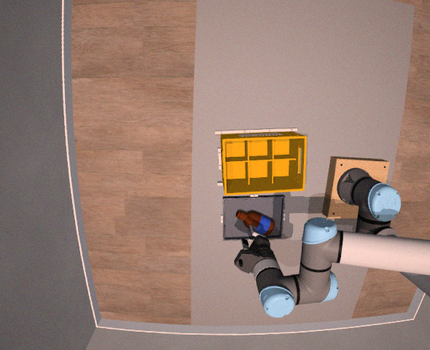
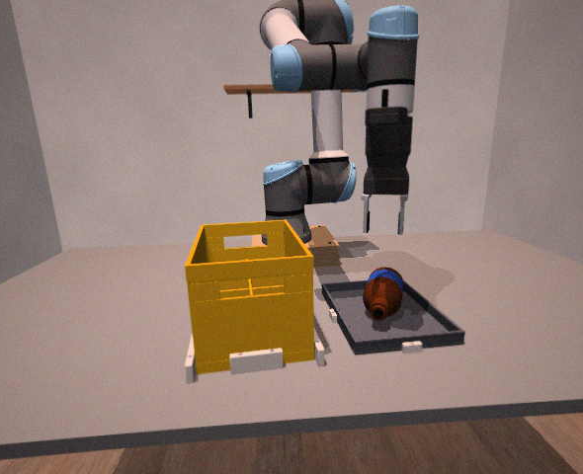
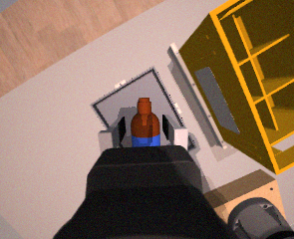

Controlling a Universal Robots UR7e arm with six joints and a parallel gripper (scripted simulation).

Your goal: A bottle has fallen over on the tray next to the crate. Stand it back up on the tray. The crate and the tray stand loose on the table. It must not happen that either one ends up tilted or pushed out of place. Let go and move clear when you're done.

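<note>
A brown bottle [image 1: 256,222] with a blue label lies on its side on the dark grey tray. It also shows in the exterior view [image 2: 382,292] with its neck towards the camera, on the tray [image 2: 391,316]. My gripper [image 2: 382,212] hangs well above the bottle's label end, fingers pointing down, open and empty. In the wrist view the two fingers frame the bottle [image 3: 146,122] far below, on the tray [image 3: 132,107]. In the overhead view the gripper [image 1: 256,238] sits over the tray's near edge.
A yellow crate [image 1: 263,162] with six empty compartments stands right beside the tray; it also shows in the exterior view [image 2: 250,294] and the wrist view [image 3: 256,75]. White stop blocks [image 2: 256,359] sit at its base. The arm's wooden mount [image 1: 353,186] stands to the right.
</note>
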